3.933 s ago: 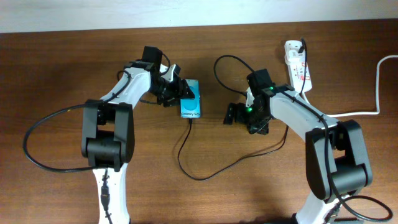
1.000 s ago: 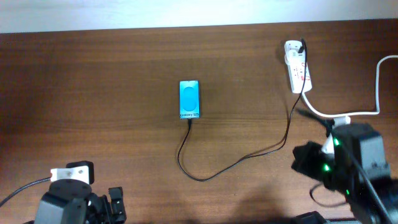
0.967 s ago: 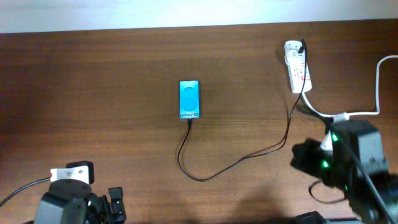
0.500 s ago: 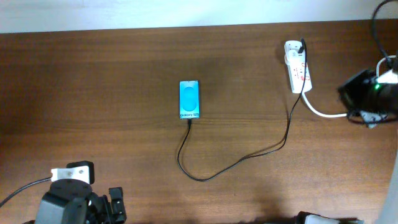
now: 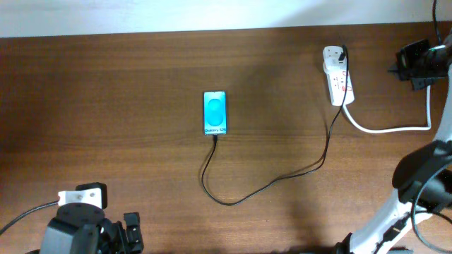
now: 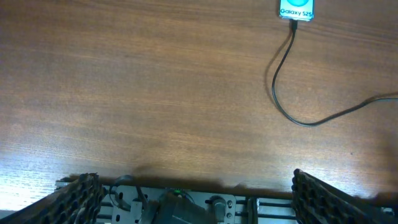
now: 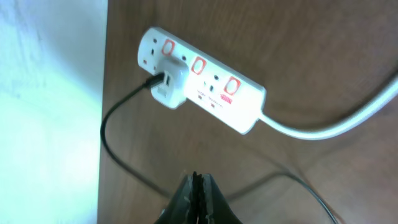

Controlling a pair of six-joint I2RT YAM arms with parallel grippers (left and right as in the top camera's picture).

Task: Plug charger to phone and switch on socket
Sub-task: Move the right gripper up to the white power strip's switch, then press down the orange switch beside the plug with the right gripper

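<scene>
The left gripper is raised high above the near edge of the table; its two fingers stand spread wide, released, with only bare wood between them. The phone lies well ahead of this hand and off to its right, screen up, the words Galaxy S25 showing. The charger, a thin black cable, meets the phone's near short edge with its plug tip; from there it runs toward the hand, bends in a loop ahead of the right finger and leaves to the right.

The right gripper is clenched, its fingers pressed together with nothing between them; it hovers apart from the socket, which lies ahead of the fingertips and slantwise across the hand's view. The socket is a white strip with three red-marked switches in a row; a white adapter sits in the outlet at its left end, and the black cable comes out of the adapter and curves down past the left of the fingers. The white cord leaves the strip's other end and sweeps off to the hand's right; whether any switch is on cannot be told. From overhead this hand is at the table's far right corner, beside the socket and well apart from the phone.
</scene>
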